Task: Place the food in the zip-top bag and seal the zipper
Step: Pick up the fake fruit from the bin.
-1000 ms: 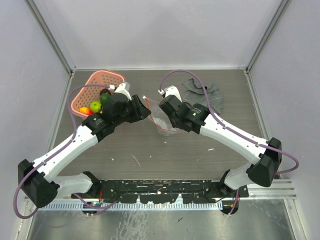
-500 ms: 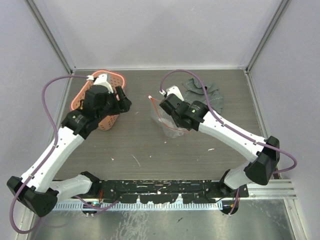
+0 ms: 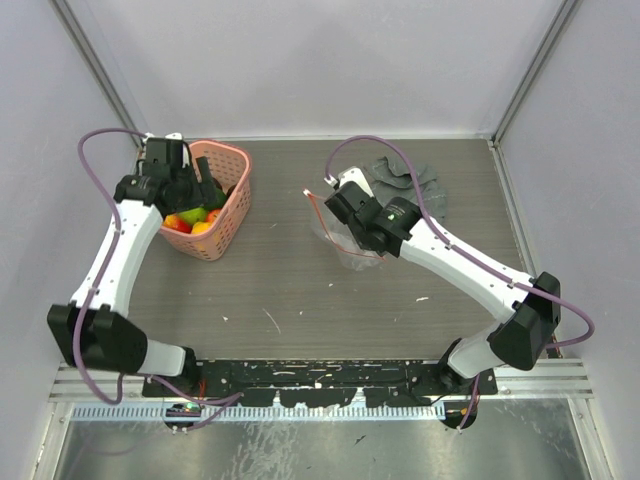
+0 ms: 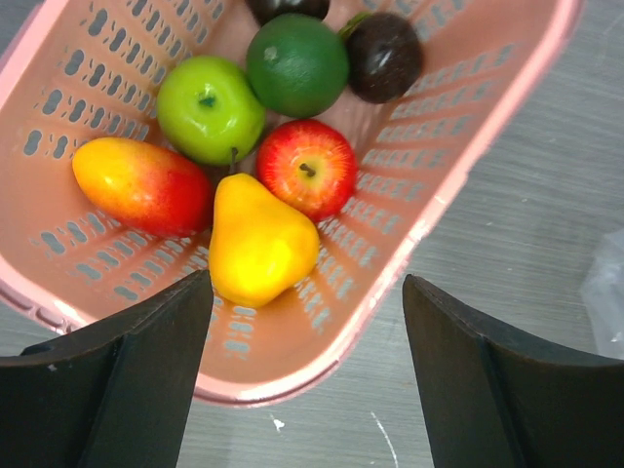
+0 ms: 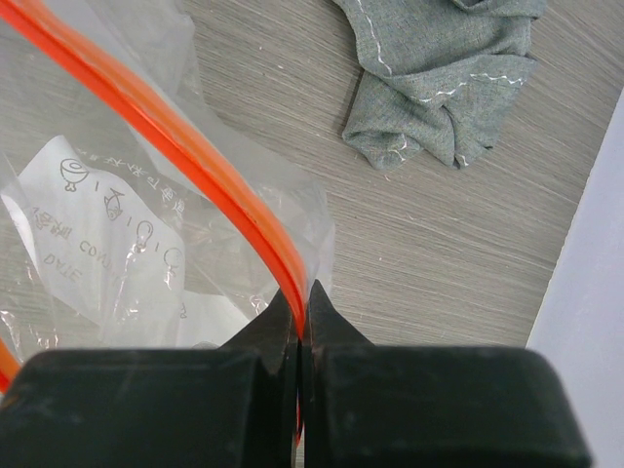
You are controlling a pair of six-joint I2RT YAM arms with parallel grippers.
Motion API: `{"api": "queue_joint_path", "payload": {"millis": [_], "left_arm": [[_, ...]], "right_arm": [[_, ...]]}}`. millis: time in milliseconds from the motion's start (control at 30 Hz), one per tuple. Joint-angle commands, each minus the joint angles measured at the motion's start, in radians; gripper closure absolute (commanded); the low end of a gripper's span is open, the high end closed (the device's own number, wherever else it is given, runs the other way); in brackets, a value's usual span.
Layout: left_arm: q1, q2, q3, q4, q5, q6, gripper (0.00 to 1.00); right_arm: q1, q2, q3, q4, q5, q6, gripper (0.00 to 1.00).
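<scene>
The food lies in a pink basket [image 4: 468,146]: a yellow pear [image 4: 258,244], red apple [image 4: 307,168], green apple [image 4: 208,107], dark green lime [image 4: 297,63], dark plum [image 4: 385,54] and an orange-red mango [image 4: 136,185]. My left gripper [image 4: 307,380] hangs open above the basket's near rim, holding nothing; from above the left gripper [image 3: 183,190] is over the basket [image 3: 232,205]. The clear zip-top bag [image 3: 340,235] stands mid-table. My right gripper [image 5: 303,297] is shut on its red-orange zipper [image 5: 185,146] strip; in the top view the right gripper [image 3: 350,212] is at the bag's mouth.
A crumpled grey cloth [image 3: 415,185] lies at the back right, just behind the right arm; the grey cloth [image 5: 439,68] also shows in the right wrist view. The basket stands at the back left near the side wall.
My left arm swung from the bag's mouth back left to over the basket and its jaws opened wider. The right gripper kept its hold on the zipper strip, shifting slightly.
</scene>
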Motion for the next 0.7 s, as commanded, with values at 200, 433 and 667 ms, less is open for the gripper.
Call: {"api": "queue_joint_path", "payload": {"millis": [200,433,667], "left_arm": [[0.117,0.276,0.206,-0.156,0.120,0.093,0.18],[0.140,0.384,0.224,-0.191,0.148,0.110,0.17],[0.140,0.439,0.215,-0.214,0.224,0.128,0.13]], "right_arm": [[-0.018,-0.012,-0.029,0.072,-0.010,-0.038,1.00],[-0.028,-0.014,-0.050,0.095,-0.016,-0.053,1.00],[-0.034,-0.013,-0.067,0.116,-0.028,-0.057,1.00]]}}
